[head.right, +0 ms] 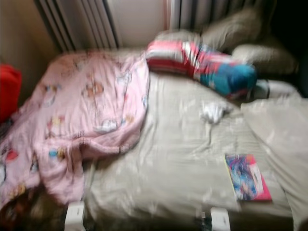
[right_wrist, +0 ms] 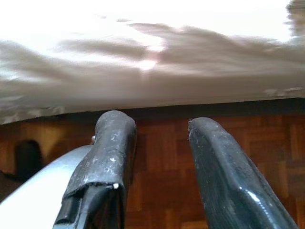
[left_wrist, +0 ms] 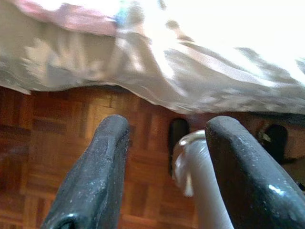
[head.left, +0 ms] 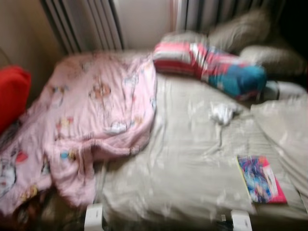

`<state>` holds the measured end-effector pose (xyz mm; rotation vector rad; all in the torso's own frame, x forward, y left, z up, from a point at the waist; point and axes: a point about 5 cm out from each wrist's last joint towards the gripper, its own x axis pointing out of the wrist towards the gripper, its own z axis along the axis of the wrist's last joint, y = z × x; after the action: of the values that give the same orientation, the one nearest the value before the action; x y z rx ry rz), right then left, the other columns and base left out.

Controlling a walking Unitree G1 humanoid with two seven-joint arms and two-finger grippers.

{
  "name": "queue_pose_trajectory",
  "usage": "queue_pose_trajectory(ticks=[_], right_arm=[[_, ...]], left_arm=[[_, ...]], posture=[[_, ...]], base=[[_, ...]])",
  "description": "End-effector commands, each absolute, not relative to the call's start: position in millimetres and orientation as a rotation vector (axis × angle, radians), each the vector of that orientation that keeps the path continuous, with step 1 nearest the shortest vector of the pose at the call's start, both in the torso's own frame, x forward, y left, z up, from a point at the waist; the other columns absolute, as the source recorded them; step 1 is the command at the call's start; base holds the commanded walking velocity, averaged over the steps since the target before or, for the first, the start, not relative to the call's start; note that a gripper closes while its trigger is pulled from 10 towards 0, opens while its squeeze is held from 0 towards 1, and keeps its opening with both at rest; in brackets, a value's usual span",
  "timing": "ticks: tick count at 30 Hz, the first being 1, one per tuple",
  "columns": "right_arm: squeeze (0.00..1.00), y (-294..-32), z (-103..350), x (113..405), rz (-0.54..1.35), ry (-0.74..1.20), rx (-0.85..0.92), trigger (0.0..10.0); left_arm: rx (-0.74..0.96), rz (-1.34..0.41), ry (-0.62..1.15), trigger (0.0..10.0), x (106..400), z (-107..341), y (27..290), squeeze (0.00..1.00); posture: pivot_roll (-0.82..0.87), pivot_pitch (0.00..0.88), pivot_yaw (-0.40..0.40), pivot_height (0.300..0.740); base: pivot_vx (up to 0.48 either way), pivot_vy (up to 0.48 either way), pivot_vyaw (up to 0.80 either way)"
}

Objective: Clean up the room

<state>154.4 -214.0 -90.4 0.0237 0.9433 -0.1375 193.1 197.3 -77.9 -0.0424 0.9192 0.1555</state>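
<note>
Left eye view, blurred, looks down on a bed (head.left: 183,163) under a grey-beige sheet. A pink blanket (head.left: 91,120) with cartoon prints covers its left side and spills over the near left edge toward the floor. At the head, by the window and curtains (head.left: 86,24), a striped pillow (head.left: 207,65) in red, white and blue lies across the bed, with two grey pillows (head.left: 250,33) behind and to its right. A rumpled grey cover (head.left: 286,130) sits along the right edge. Something red (head.left: 12,94) stands at the far left, beside the blanket. A bright book (head.left: 261,179) lies flat near the bed's front right corner, apart from the rest. A small white cloth (head.left: 222,113) lies crumpled mid-bed, just below the striped pillow.

Both arms hang low in front of the bed. The left gripper (left_wrist: 164,157) has its fingers parted and holds nothing, with parquet floor (left_wrist: 57,157) and the sheet's hanging edge beyond. The right gripper (right_wrist: 159,157) likewise is parted and empty above the floor
</note>
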Motion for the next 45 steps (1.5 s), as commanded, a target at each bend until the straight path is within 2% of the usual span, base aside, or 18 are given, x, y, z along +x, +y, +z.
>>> queue_pose_trajectory(ticks=[1,10,33,45], right_arm=[[0.0,-202.8,-93.4,151.7,-0.104,0.955,0.029,10.0],[0.0,-199.3,-91.8,157.4,-0.098,0.943,0.035,10.0],[0.0,-203.1,-92.0,155.7,-0.132,0.942,0.085,10.0],[0.0,-203.4,-91.9,155.6,-0.123,0.942,0.084,10.0]], left_arm=[[-0.023,0.173,0.954,10.0,181.7,-82.2,206.4,0.0],[-0.03,0.17,0.949,10.0,182.9,-81.7,205.9,0.0],[-0.028,0.166,0.948,10.0,182.3,-81.9,205.7,0.0],[-0.028,0.148,0.929,10.0,184.9,-80.7,203.7,0.0]], posture=[[-0.07,0.135,0.04,0.74],[-0.07,0.146,0.039,0.74],[-0.07,0.106,0.042,0.74],[-0.07,0.104,0.043,0.74]], base=[[0.0,0.48,0.63],[0.0,0.48,0.78],[0.0,0.48,0.0],[0.0,0.023,0.0]])
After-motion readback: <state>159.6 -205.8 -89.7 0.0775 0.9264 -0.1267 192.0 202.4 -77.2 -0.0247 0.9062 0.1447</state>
